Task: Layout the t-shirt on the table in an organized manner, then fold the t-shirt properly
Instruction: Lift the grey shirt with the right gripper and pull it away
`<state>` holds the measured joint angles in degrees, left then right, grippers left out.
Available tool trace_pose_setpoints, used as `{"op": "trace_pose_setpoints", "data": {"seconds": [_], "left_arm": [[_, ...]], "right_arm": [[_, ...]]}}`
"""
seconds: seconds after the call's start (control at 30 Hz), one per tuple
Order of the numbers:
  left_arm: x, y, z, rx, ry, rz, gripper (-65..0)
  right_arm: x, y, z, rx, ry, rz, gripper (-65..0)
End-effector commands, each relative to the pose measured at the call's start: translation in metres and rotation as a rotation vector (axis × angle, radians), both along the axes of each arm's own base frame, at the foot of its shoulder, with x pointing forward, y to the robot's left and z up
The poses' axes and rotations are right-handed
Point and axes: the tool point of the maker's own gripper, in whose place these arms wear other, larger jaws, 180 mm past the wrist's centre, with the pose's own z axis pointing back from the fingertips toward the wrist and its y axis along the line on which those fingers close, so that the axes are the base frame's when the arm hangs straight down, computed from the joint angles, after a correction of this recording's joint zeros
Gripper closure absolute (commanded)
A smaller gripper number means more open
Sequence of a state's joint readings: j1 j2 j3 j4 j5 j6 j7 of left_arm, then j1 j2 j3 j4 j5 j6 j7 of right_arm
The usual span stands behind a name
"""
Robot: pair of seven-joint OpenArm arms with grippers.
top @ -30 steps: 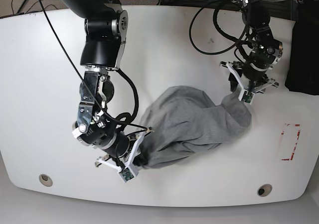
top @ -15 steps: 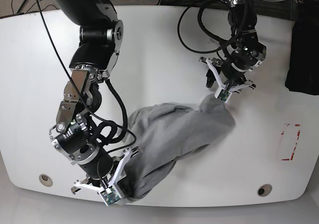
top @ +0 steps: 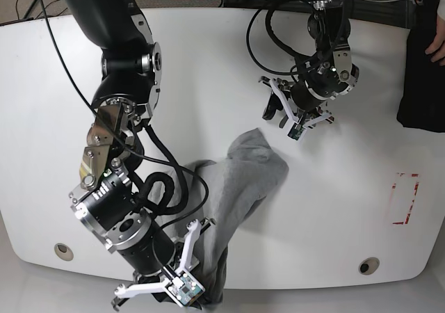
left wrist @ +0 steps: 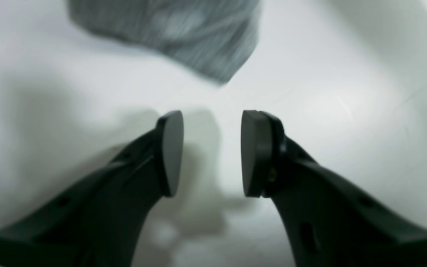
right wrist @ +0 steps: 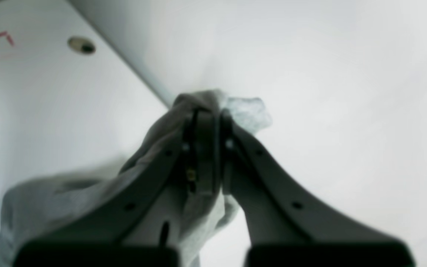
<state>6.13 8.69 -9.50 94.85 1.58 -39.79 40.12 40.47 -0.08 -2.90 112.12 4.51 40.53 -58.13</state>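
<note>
Since the earlier frames the shirt point(top: 240, 188) has left the left gripper point(top: 281, 116) and been dragged toward the near left, its mass now narrower and strung out toward the table's near edge. Only its far part lies on the table point(top: 55, 118), the rest a grey rumpled band running from mid-table up to the right gripper point(top: 197, 290), held high over the near edge. That gripper's jaws are pressed together on a bunch of the cloth, which wraps both fingers point(right wrist: 206, 148) in the right wrist view and trails off behind them. The left gripper sits at the far side, right of centre, jaws parted with nothing between them; the shirt's nearest tip lies just beyond its fingertips point(left wrist: 171, 148), apart from them. A red-outlined mark point(top: 405, 198) lies at the right and a grommet hole point(top: 368, 266) near the right near edge.
</note>
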Motion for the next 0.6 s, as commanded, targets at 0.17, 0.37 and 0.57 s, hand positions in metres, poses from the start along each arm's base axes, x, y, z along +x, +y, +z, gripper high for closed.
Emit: {"op": "trace_pose_setpoints", "data": {"seconds": [0.17, 0.37, 0.57], "left_arm": [[0.018, -0.01, 0.014, -0.048, -0.053, -0.009, -24.2], [0.03, -0.01, 0.023, -0.048, -0.08, -0.011, -24.2], [0.032, -0.01, 0.025, -0.05, -0.086, -0.011, -24.2]], "right_arm": [[-0.004, 0.004, 0.083, 0.001, -0.212, 0.011, 0.0], [-0.009, -0.001, 0.132, -0.014, -0.327, -0.019, 0.0], [-0.013, -0.001, 0.174, -0.016, -0.407, -0.023, 0.0]]}}
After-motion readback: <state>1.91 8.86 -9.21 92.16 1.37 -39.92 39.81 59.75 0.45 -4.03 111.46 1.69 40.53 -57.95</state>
